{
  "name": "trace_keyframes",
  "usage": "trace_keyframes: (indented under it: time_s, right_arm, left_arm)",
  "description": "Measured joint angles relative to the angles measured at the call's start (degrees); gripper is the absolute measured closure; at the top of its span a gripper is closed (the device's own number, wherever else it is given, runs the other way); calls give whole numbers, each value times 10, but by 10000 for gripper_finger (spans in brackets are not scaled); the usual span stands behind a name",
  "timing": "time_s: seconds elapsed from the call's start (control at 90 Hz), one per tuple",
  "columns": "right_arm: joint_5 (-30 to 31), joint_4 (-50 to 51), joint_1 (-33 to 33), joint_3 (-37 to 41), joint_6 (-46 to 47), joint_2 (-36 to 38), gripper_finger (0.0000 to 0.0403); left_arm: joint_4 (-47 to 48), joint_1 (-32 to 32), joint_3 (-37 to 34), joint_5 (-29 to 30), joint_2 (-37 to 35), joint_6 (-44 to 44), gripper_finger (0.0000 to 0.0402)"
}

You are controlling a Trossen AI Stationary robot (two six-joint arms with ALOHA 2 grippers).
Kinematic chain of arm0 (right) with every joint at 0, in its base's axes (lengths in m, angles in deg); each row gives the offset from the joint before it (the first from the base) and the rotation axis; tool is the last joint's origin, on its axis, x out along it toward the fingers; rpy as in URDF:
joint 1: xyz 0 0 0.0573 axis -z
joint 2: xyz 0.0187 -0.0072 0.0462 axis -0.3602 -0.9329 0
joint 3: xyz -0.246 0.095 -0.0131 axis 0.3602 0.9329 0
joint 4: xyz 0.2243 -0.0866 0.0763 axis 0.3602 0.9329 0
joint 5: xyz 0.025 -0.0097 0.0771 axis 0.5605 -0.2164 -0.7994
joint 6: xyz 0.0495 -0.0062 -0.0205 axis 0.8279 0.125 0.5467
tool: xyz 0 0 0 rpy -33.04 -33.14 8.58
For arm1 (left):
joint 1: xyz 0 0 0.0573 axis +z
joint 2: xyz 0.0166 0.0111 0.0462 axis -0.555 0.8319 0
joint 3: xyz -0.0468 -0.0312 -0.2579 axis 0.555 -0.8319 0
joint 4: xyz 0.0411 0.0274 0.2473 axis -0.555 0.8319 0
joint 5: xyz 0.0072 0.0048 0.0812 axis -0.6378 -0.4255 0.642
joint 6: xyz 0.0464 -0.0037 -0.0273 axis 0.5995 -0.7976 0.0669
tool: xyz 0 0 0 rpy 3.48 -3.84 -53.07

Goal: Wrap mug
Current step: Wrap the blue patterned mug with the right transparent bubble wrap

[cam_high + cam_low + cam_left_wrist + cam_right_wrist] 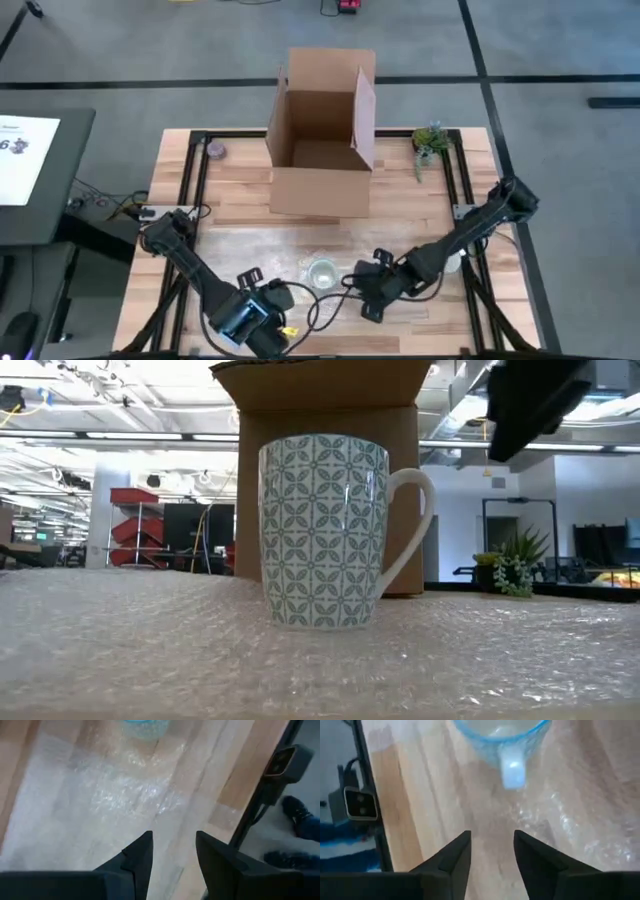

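A white mug (pixel 322 272) with a teal leaf pattern stands upright on its base on a sheet of clear bubble wrap (pixel 300 250) near the table's near edge. In the low view the mug (pixel 323 530) has its handle (pixel 415 520) toward the right. My left gripper (pixel 172 855) is open, just to the near left of the mug and above the bubble wrap (pixel 100 795). My right gripper (pixel 491 851) is open, just right of the mug (pixel 500 730), facing its handle (pixel 512 770). Nothing lies between the fingers of either.
An open cardboard box (pixel 322 140) stands at the far middle of the table, behind the mug. A small potted plant (pixel 430 142) is at the far right and a small round thing (pixel 215 150) at the far left. A camera block (pixel 285 762) sits at the near edge.
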Motion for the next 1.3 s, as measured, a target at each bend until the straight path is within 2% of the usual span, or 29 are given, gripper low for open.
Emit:
trace_keyframes:
  time_s: [0.122,0.267,0.411,0.556,0.767,0.933,1.3]
  right_arm:
    - [-1,-1,11,0,0,0,247]
    - [-2,-5,20,0,-2,0,238]
    - [-2,-31,22,0,-18,0,222]
    - [-1,-39,22,0,-22,-6,201]
    - [38,-41,30,0,-54,-26,194]
    - [15,-69,37,1,-84,-64,195]
    - [33,-83,44,0,-85,-80,201]
  left_arm:
    - [-14,-22,-71,30,-49,-42,272]
    - [-95,-43,-186,57,-126,-89,272]
    - [-183,-58,-287,58,-189,-108,272]
    - [-239,-68,-349,57,-224,-108,272]
    - [-265,-72,-367,54,-232,-97,272]
    - [-267,-68,-367,61,-228,-98,272]
    - [-266,-59,-367,67,-229,-106,272]
